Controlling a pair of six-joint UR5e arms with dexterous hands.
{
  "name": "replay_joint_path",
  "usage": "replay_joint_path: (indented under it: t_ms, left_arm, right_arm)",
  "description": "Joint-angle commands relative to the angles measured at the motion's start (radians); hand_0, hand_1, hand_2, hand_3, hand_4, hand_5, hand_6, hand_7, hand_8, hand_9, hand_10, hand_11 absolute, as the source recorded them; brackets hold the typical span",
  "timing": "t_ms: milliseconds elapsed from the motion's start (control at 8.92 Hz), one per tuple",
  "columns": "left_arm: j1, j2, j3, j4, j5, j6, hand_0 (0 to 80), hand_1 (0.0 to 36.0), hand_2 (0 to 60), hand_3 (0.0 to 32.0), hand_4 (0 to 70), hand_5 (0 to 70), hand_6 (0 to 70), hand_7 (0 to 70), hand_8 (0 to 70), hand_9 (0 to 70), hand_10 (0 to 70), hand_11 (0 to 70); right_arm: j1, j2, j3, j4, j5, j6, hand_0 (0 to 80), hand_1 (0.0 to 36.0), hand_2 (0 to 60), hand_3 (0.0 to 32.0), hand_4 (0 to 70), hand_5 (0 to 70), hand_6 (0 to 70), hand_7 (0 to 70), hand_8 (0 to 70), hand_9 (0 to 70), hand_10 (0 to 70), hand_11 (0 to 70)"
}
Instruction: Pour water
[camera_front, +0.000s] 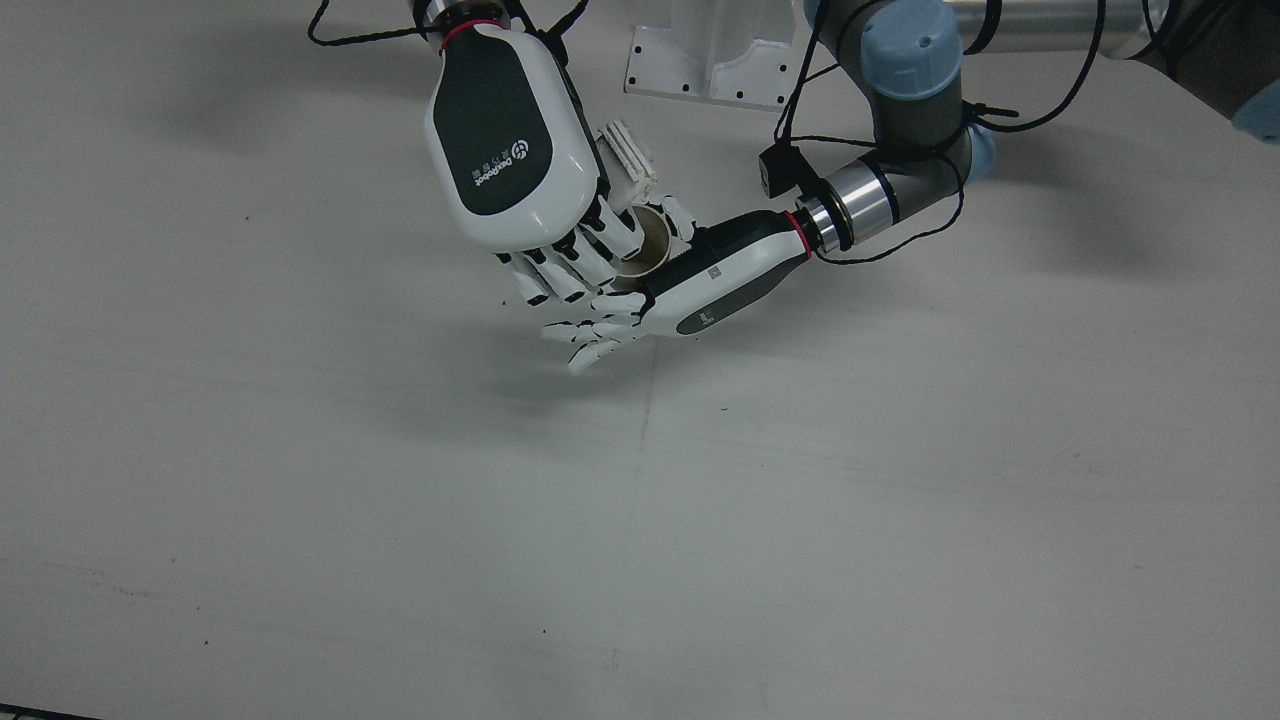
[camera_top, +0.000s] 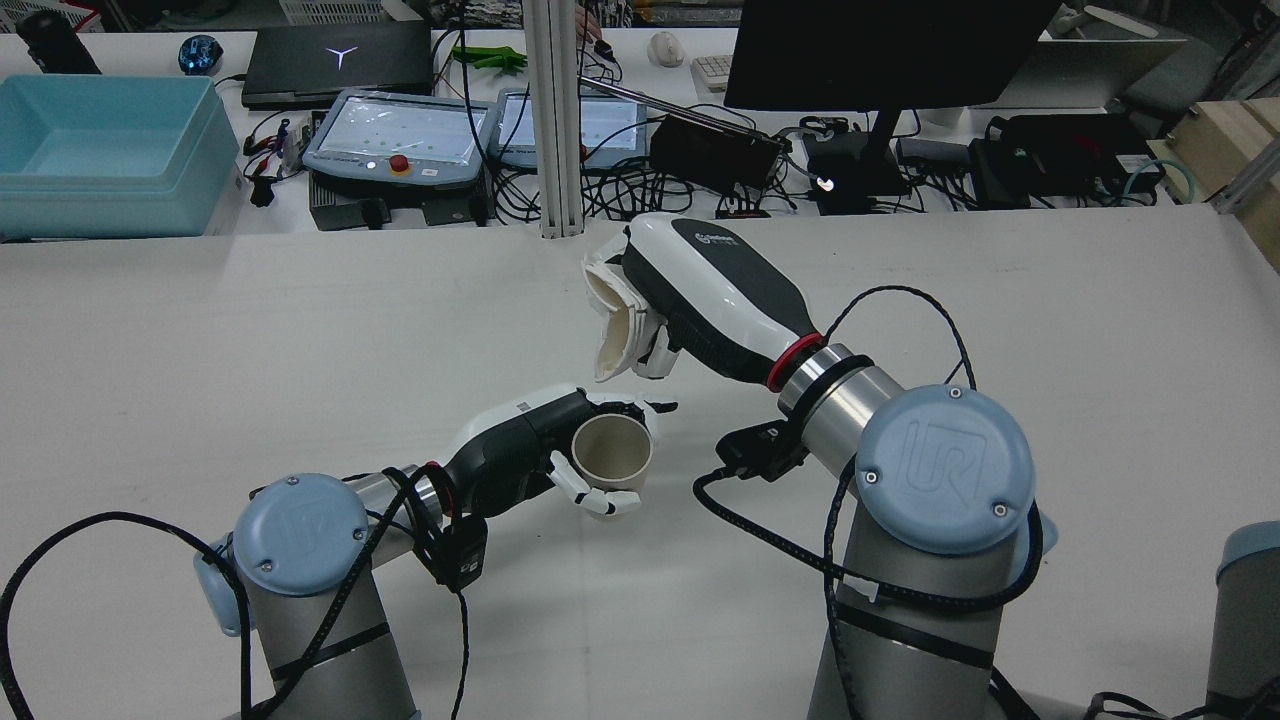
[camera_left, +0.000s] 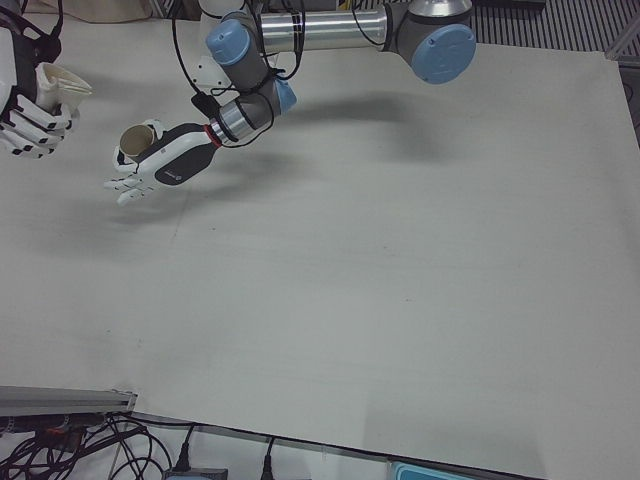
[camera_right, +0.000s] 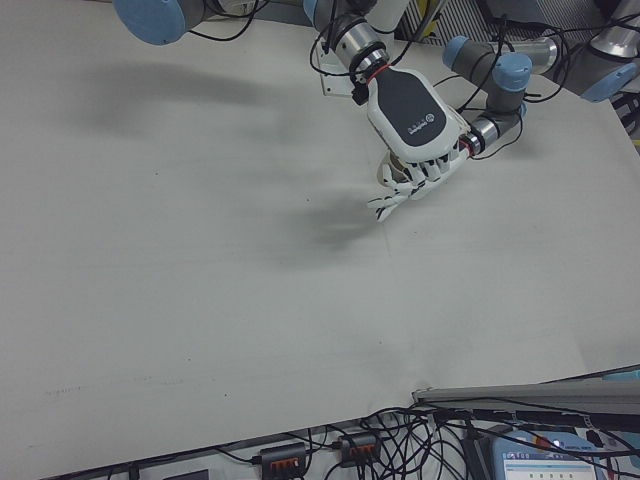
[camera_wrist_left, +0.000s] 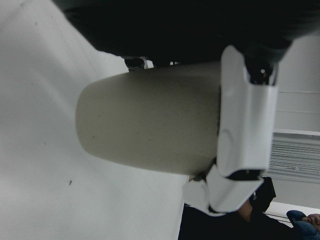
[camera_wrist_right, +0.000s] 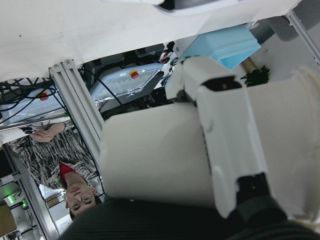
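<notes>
Holding a beige paper cup (camera_top: 612, 450) upright above the table (camera_front: 900, 480), the left hand (camera_top: 520, 450) has its thumb and palm clasped round the cup's wall, while its other fingers (camera_front: 590, 335) stretch out flat past the cup, spread apart. In the rear view the cup's round mouth faces up and its inside looks bare, though whether any water lies at the bottom cannot be told.

The right hand (camera_top: 700, 300) hangs higher, just beyond the left hand toward the far side of the table, and its fingers (camera_front: 560, 270) are wrapped round a second paper cup (camera_top: 612, 325). That cup is tipped over on a steep slant, its squeezed, wrinkled rim pointing down and toward the upright cup. In the front view the right hand's fingers overlap the near edge of the lower cup's mouth, so the two cups stand close together, the tilted one above; whether they touch cannot be told. No stream of water can be made out between them.

The right hand view shows the tipped cup's pale wall lying across the palm under a white finger. In the left hand view, the other cup fills the frame, a white finger pressed against it.

Both arms reach in over the far middle of the table.
</notes>
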Motion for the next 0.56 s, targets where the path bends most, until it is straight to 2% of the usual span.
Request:
replay_joint_path:
  t_ms: [0,112,224,449]
  left_arm:
    - [-0.056,0.005,-0.004,-0.016,0.006,-0.020,70.4,36.0,60.0,0.0,63.1,70.0,9.8,15.9,0.9,1.9,2.7,6.6]
    - [-0.086,0.022,-0.007,-0.043,0.006,-0.040,66.8,36.0,60.0,0.0,63.6,70.0,9.9,16.0,0.9,2.0,3.0,6.9]
    - [-0.133,0.122,-0.025,-0.117,0.009,-0.044,62.9,36.0,60.0,0.0,62.6,70.0,9.4,15.4,0.8,1.9,3.1,6.9]
    - [-0.162,0.356,-0.076,-0.282,0.009,-0.044,62.0,36.0,60.0,0.0,60.7,70.0,8.6,14.9,0.7,2.1,3.6,7.6]
  right_arm:
    - [0.064,-0.161,0.096,0.021,0.009,0.165,80.0,36.0,60.0,0.0,70.0,70.0,64.0,70.0,44.8,58.2,37.8,56.5]
    - [0.155,-0.238,0.106,0.064,0.003,0.387,80.0,36.0,60.0,0.0,63.0,70.0,61.6,70.0,44.1,57.0,41.2,61.4]
    - [0.261,-0.339,0.114,0.145,-0.003,0.591,80.0,36.0,60.0,0.0,57.0,70.0,62.9,70.0,44.6,57.4,46.8,69.7]
    - [0.383,-0.528,0.095,0.389,-0.020,0.819,80.0,36.0,60.0,0.0,38.3,70.0,59.5,67.4,48.2,62.9,55.2,70.0]
